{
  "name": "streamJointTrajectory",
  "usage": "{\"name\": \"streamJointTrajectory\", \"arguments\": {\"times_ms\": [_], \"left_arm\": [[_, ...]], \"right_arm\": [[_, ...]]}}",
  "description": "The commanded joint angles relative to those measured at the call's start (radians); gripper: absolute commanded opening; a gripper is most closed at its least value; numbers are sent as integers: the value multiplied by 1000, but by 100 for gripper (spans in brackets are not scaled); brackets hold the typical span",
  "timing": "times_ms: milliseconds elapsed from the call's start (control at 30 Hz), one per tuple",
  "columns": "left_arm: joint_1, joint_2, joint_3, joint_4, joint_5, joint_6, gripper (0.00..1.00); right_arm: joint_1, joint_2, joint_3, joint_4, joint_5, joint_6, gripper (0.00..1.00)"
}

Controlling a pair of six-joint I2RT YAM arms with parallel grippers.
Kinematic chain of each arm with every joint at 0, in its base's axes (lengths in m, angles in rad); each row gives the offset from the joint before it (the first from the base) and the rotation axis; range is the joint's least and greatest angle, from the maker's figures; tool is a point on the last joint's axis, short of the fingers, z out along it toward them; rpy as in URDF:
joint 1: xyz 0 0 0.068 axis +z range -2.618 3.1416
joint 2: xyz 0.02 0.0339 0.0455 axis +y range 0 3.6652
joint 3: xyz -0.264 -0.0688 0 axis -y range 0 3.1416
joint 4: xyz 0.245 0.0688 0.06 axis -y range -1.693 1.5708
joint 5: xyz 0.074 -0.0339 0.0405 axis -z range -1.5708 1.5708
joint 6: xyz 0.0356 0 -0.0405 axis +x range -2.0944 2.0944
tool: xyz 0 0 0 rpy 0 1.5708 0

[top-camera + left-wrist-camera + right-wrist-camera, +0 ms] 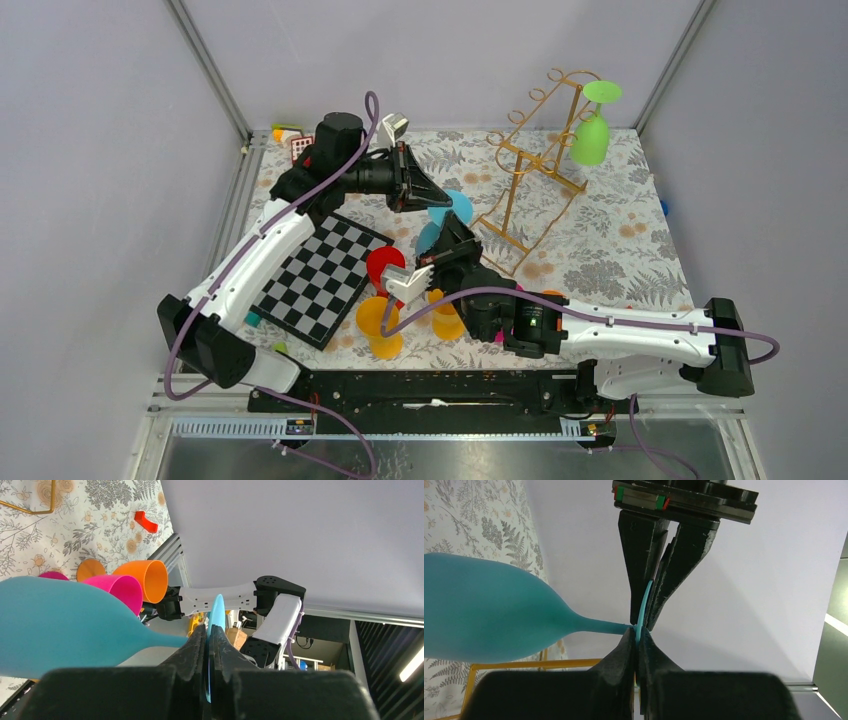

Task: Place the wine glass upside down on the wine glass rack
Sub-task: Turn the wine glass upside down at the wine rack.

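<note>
A teal wine glass lies sideways in the air between both grippers; its foot disc (458,207) and bowl (429,238) show in the top view. My left gripper (432,197) is shut on the disc's rim, seen edge-on in the left wrist view (209,630), with the bowl (60,625) to its left. My right gripper (452,230) is shut on the opposite rim of the same disc (638,632), the bowl (484,615) to its left. The gold wire rack (530,165) stands just right of the glass, and a green glass (592,135) hangs upside down from its top right hook.
A red glass (385,265), two orange glasses (378,322) and a pink one stand on the table near the right arm. A checkerboard (320,275) lies at the left. Small items sit at the back left corner. The rack's base wire (524,664) shows below the teal bowl.
</note>
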Motion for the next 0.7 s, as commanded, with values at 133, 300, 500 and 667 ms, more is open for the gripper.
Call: {"name": "streamJointTrajectory", "arguments": {"times_ms": [133,300,500,667], "left_arm": [[-2,15,50,11,-5,17,0],[0,10,68,-5,-34,46,0],[8,1,128,-95,-124,146,0],[24,-29,140,-134,-188,204,0]], "right_arm": [[8,-21,19,36,-2,-8,36],[9,-32,14,22,-10,32,79],[8,-46,29,-69,-45,123,95],[7,-49,103,-264,-89,295,95]]}}
